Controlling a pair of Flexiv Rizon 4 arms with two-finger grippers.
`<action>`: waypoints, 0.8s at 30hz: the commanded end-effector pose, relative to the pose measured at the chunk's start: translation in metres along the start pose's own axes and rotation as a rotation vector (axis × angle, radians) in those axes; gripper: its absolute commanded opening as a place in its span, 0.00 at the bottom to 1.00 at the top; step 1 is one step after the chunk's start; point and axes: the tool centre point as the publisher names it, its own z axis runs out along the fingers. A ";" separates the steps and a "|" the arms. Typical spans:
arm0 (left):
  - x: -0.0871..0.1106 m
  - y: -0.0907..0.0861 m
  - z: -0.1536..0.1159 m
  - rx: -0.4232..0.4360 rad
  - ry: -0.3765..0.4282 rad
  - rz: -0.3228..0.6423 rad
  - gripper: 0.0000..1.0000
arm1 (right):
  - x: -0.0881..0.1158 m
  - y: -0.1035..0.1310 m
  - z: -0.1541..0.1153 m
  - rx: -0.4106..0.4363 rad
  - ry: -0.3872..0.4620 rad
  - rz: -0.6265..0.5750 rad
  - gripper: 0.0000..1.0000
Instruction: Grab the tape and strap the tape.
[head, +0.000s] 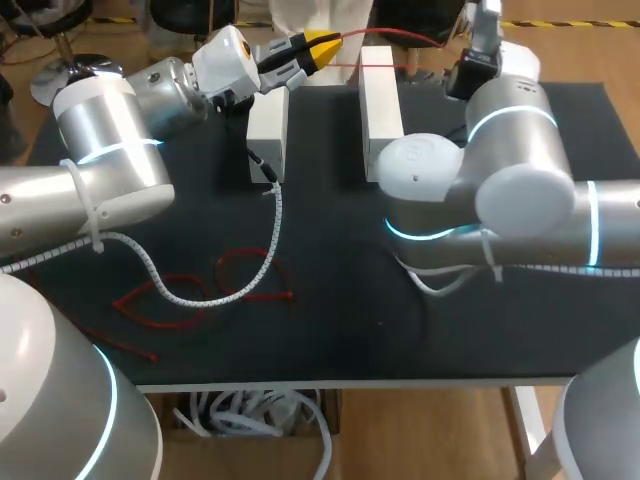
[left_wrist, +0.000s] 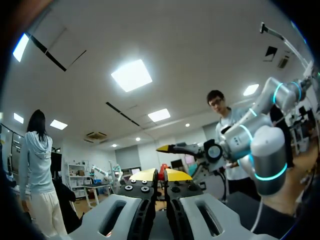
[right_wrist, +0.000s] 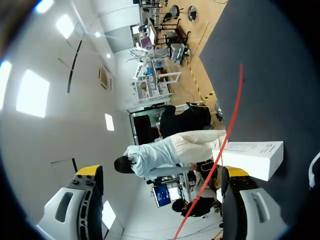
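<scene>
At far edge of tabletop (head: 400, 330), above white blocks (head: 380, 110), one end of red tape (right_wrist: 234, 117) gripped in closed left pincer (left_wrist: 159, 176), line stretched rightward. Right pincer (right_wrist: 162, 171) spread wide, tape just inside one finger, unclamped.

Step judged: free end to be taken by right pincer. Tape best centred between fingers before closing, line held taut.

Right pincer's spread shown only in right wrist view. Loose red straps (head: 245, 254) at near left seen only in head view.
</scene>
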 end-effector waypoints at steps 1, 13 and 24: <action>0.000 0.001 0.001 0.001 -0.001 0.001 0.00 | 0.005 0.015 -0.003 0.030 -0.018 -0.012 1.00; 0.000 0.001 0.001 0.001 -0.001 0.001 0.00 | 0.009 0.034 -0.009 0.027 -0.008 -0.024 1.00; 0.000 0.001 0.001 0.001 -0.001 0.001 0.00 | 0.019 0.044 -0.007 -0.012 0.018 -0.006 0.87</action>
